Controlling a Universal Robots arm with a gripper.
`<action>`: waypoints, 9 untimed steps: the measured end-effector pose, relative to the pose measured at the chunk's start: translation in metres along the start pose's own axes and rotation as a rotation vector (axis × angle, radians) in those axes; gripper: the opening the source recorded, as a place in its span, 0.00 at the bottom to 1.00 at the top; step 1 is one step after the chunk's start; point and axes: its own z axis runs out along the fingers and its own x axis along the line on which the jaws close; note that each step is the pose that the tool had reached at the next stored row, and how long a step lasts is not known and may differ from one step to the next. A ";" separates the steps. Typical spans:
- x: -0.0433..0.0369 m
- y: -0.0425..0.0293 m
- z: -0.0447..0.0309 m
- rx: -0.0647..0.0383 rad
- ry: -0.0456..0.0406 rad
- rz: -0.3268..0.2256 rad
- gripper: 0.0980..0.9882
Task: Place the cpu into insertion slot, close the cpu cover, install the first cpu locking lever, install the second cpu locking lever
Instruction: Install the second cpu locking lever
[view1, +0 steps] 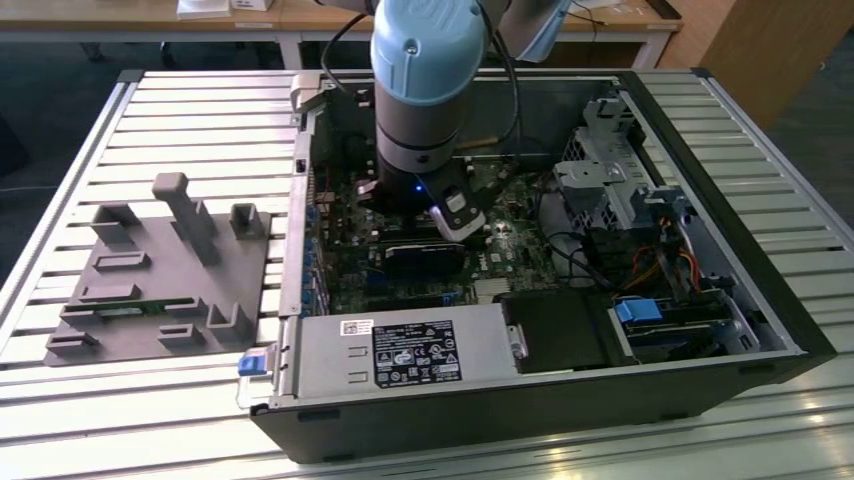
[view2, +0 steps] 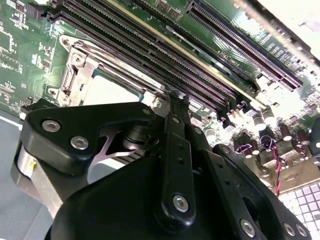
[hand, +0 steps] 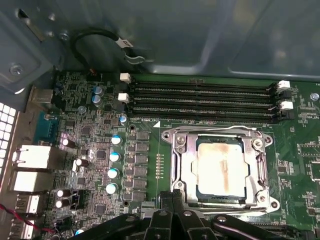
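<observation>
Cpu sits under the closed cpu cover; pincer hovers at its edge, shut on nothing. No readable print.

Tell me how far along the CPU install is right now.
The cpu already sits in the insertion slot, and the cpu cover looks lowered around it, framing the chip's metal top. In hand: the gripper is right at the socket's edge inside the open computer case. Whether either locking lever is latched cannot be told from these views, so that part seems left.
</observation>
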 end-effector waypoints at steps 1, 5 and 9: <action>0.0003 -0.0001 0.0004 -0.003 -0.0001 0.000 0.01; 0.0015 -0.0006 0.0024 -0.013 -0.0005 0.000 0.01; 0.0029 -0.0014 0.0047 -0.020 -0.0005 0.000 0.01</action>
